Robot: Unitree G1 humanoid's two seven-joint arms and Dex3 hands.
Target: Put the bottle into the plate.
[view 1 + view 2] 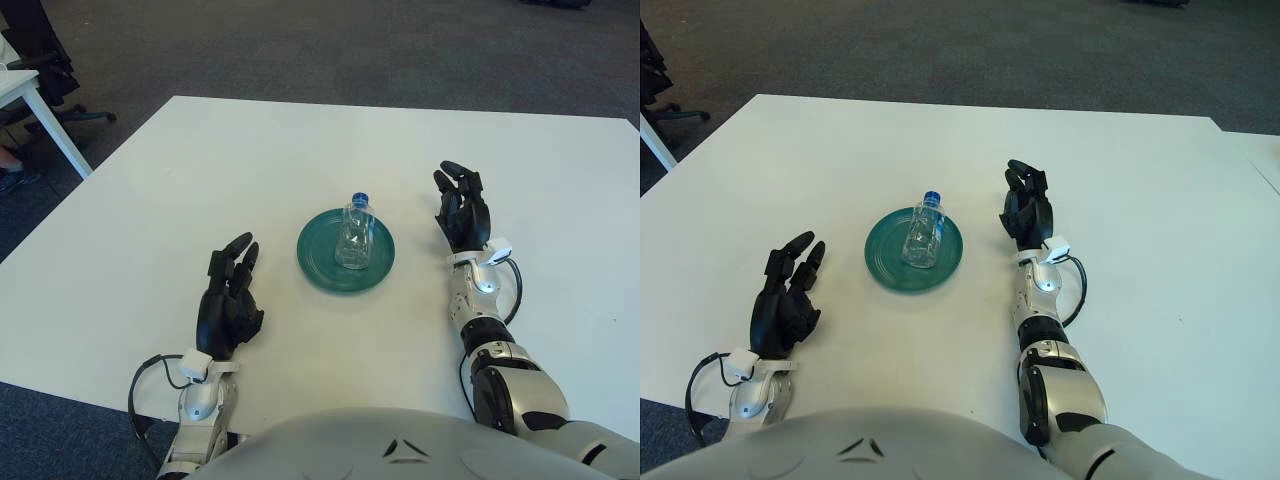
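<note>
Bottle [355, 235] is lying on its side inside the plate [318, 262] at mid-table [200, 170] — placement looks done. Right hand [461, 207] is sitting just right of the plate, fingers loosely extended, gripping nothing. Left hand [228, 301] is sitting left of the plate, fingers released too. Risk from here — right hand is near enough that a sideways sweep could be clipping the light bottle and tipping it off

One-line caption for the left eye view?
Clear bottle lies on its side in the green plate on the white table, both open hands apart from it.
</note>
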